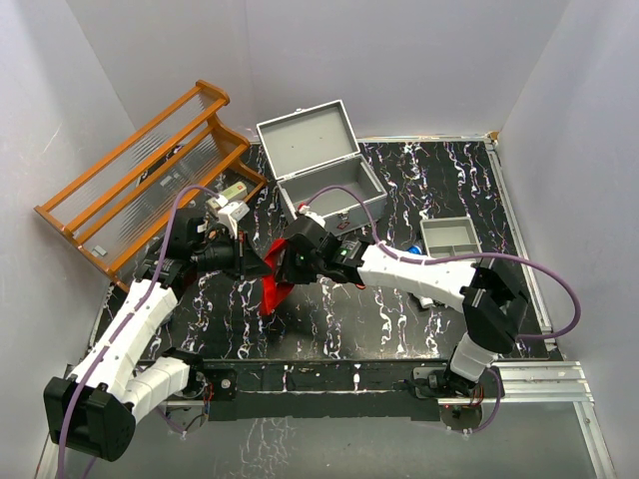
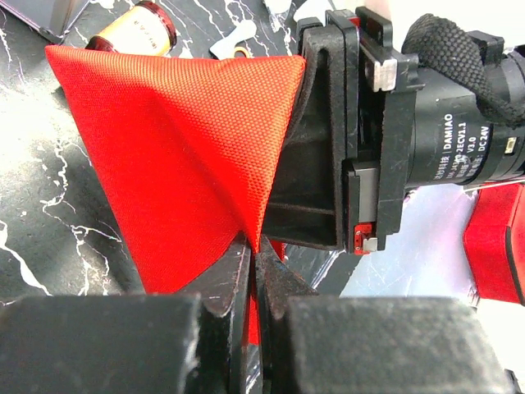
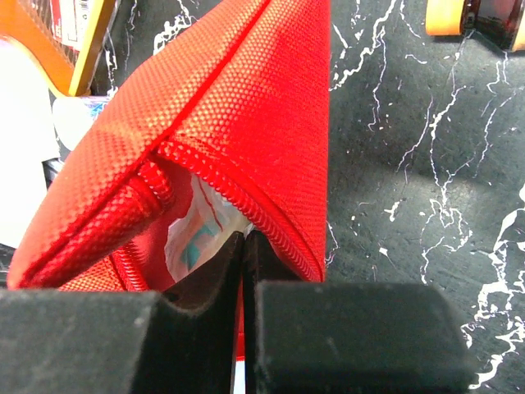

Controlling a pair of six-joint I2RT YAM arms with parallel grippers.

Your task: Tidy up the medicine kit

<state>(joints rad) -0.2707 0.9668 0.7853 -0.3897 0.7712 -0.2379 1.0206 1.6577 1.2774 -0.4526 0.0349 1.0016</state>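
Top view, kit: the medicine kit (image 1: 329, 192) stands lid-up on the tabletop, at about 12 o'clock from the red pouch (image 1: 275, 284). Its long axis runs near 9-to-3.
Top view, arms: the left gripper (image 1: 255, 264) and right gripper (image 1: 292, 261) meet at the red pouch; the right one is nearer the kit.
Left wrist, grip: the left gripper (image 2: 253, 254) is pinched on red pouch (image 2: 180, 139) fabric, with a bottle (image 2: 135, 29) at 11 o'clock.
Right wrist, grip: the right gripper (image 3: 244, 246) is clamped on the zip edge of the red pouch (image 3: 246, 107). The kit is out of view.
Judgement: any carry to the kit likely heads toward 12 o'clock.
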